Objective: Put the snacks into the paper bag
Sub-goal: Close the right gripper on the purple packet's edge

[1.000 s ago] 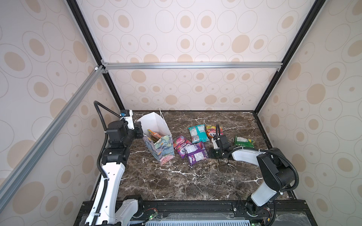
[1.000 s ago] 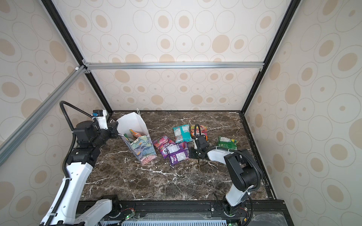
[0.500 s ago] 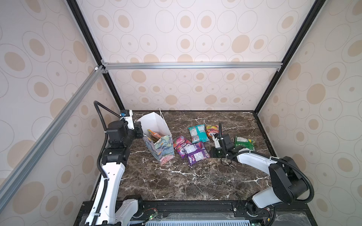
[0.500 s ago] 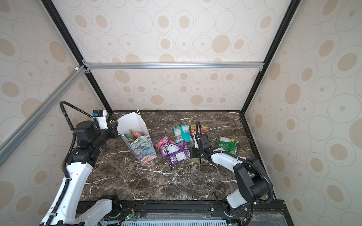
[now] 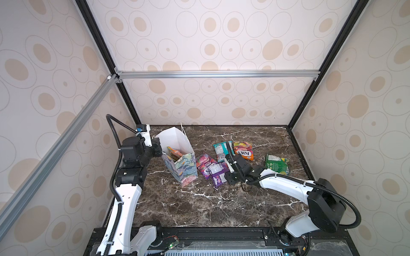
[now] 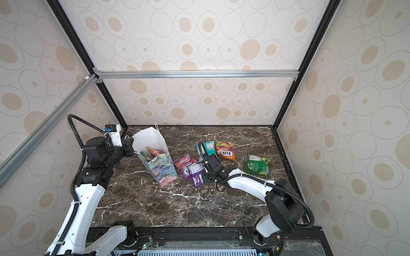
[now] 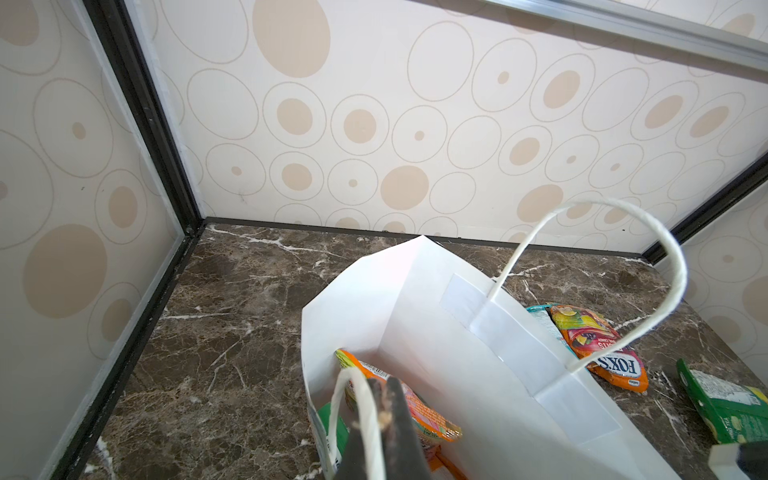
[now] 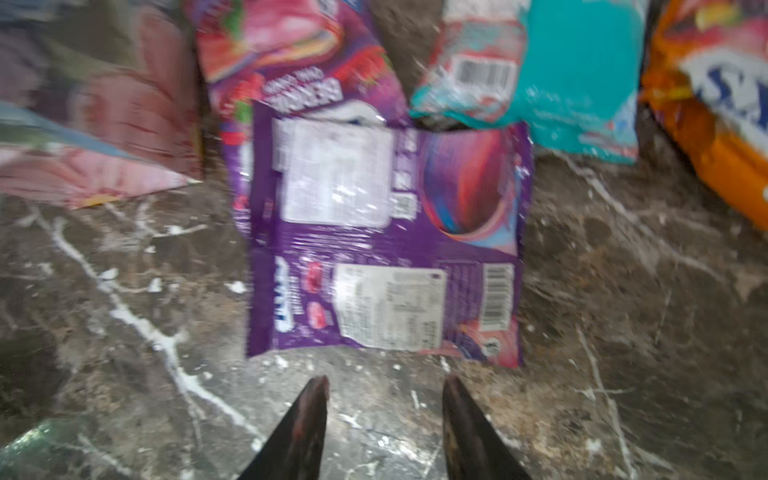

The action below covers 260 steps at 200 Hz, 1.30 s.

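So: marble desk [image 5: 199,206], and the bag [image 5: 184,165] stands open at back left with an orange packet [image 7: 432,419] inside. Five snacks [image 5: 244,150] lie on the desk to its right. My left tool [image 7: 382,384] is clamped on the bag's handle [image 7: 373,428]. My right tool [image 8: 385,380] is spread and empty, just short of the purple packet [image 8: 386,237].

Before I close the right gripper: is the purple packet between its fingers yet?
No, the right gripper is open, short of the purple packet, with only bare table between its jaws.
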Tool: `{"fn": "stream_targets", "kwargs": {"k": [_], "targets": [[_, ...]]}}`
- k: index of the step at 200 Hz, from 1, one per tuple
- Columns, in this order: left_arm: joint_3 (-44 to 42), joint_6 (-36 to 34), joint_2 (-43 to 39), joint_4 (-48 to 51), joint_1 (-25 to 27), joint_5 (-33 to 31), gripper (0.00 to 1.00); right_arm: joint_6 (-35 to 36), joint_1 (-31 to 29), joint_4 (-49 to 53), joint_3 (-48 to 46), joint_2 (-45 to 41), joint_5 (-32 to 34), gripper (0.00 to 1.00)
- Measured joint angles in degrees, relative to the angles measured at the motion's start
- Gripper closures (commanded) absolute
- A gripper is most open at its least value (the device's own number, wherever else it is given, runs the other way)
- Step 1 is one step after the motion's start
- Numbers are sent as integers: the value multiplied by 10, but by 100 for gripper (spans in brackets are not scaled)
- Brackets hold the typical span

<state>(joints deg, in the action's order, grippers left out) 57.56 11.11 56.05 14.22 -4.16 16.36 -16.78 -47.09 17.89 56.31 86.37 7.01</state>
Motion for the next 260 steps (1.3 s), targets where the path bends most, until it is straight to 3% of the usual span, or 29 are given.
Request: {"fn": "stream_targets", "kwargs": {"k": [29, 74, 260], "targets": [[0, 0, 0, 0, 0, 0, 100, 1, -73, 0, 43, 29, 43, 54], [0, 0, 0, 0, 0, -3, 100, -43, -118, 38, 103, 137, 123, 53], [0, 0, 0, 0, 0, -6, 100, -113, -146, 66, 133, 247, 213, 64]]}}
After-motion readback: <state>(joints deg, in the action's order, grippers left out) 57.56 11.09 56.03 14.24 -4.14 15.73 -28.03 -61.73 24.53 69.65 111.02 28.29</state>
